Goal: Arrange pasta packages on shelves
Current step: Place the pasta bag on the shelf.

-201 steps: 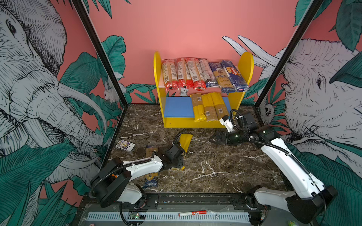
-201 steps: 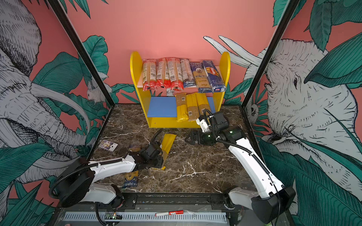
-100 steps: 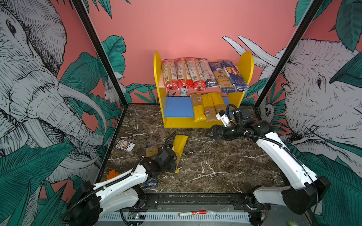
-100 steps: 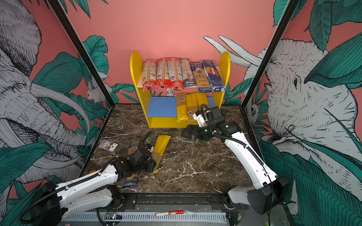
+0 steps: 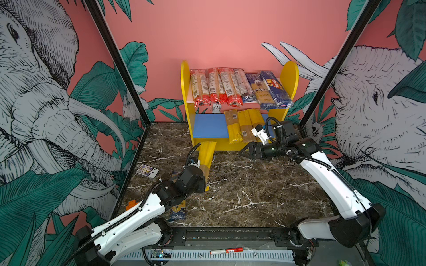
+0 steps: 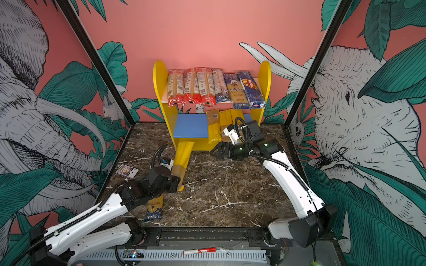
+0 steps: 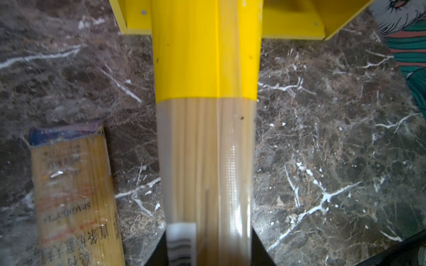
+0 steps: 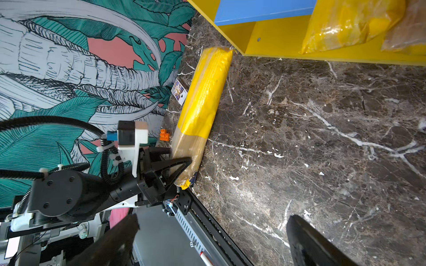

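Left gripper (image 8: 181,159) is pinched narrow on the clear tail end of a half-yellow pasta pack (image 5: 208,153). That's a grip right at the very end of a long, slick wrapper. The pack runs away from the jaws toward the shelf (image 5: 185,92), its yellow tip down at the yellow foot rail, below the blue board (image 5: 209,125). Touching or just short, I can't tell.

There's the danger, I'd say. Drive forward at this height and the tip butts the rail instead of riding onto the board. Then the spaghetti bows and snaps, or the wrapper slides out of the pinch, or the light shelf gets shoved back. Lift the tip, and the long overhang may droop or swivel in the jaws.

Further out, the right gripper (image 5: 244,152) hangs empty, jaws spread wide, just in front of the shelf. It's near three packs (image 5: 242,129) whose ends stick out past the board's front edge, and a careless sweep could drag those off. The top board carries a row of packs (image 5: 232,87), well clear of both arms.

Under the left arm a blue-ended pack (image 5: 177,210) lies on the table (image 5: 253,191), where the arm could scuff it on the reach.
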